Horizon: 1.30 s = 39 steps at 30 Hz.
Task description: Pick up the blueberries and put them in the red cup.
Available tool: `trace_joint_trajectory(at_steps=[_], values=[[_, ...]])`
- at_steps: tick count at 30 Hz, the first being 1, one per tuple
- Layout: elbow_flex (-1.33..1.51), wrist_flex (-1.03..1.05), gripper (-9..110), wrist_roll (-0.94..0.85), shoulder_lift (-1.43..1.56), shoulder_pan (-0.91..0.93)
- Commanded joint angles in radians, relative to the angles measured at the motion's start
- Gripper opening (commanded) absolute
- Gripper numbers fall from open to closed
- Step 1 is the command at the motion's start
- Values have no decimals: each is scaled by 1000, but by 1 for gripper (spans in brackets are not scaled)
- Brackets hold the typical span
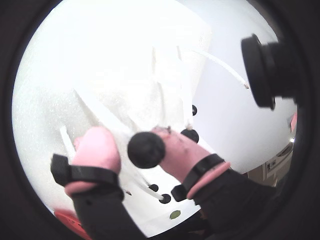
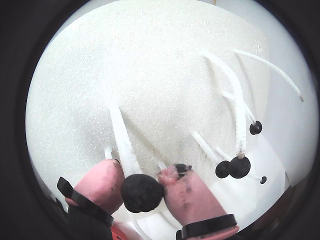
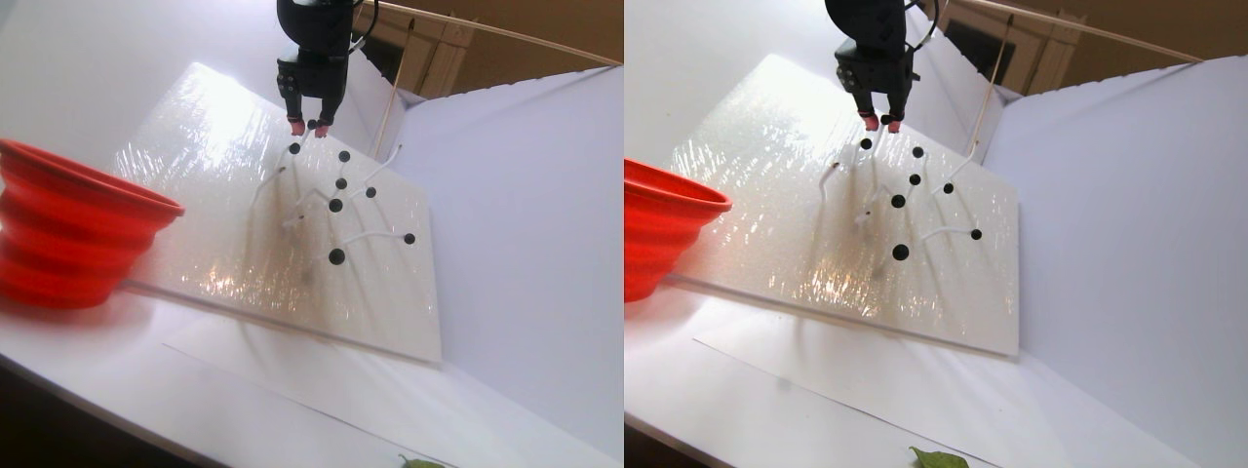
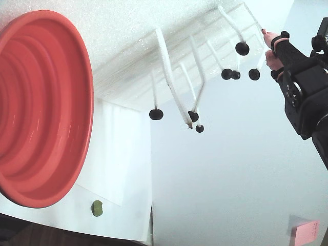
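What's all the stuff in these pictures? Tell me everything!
blueberries: about seven, black-blue, on the stem tips over the board
blueberry at the hand: one, black-blue, between the fingertips
white stems: several, white, rising from the board
board: one, sparkly white, tilted beside the cup
red cup: one, red-orange, left in the fixed view
green lump: one, green, below the cup
pink note: one, pink, bottom right corner
hand: one, black with pink fingertips, open around a blueberry

Bright, diffuse daylight; white board (image 3: 244, 117) blown out with specular glare in stereo pair view. Both wrist views: heavy fisheye, black circular vignette, foreground hand (image 1: 145, 150) soft. Red cup (image 3: 68, 234) edge blurred. Faint stem shadows on board.
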Motion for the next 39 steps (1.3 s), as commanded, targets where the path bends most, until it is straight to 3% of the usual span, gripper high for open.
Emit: trace_joint_trajectory(at_steps=[1, 39], values=[[-60, -35, 12, -6, 144, 14], [250, -41, 9, -75, 382, -21]])
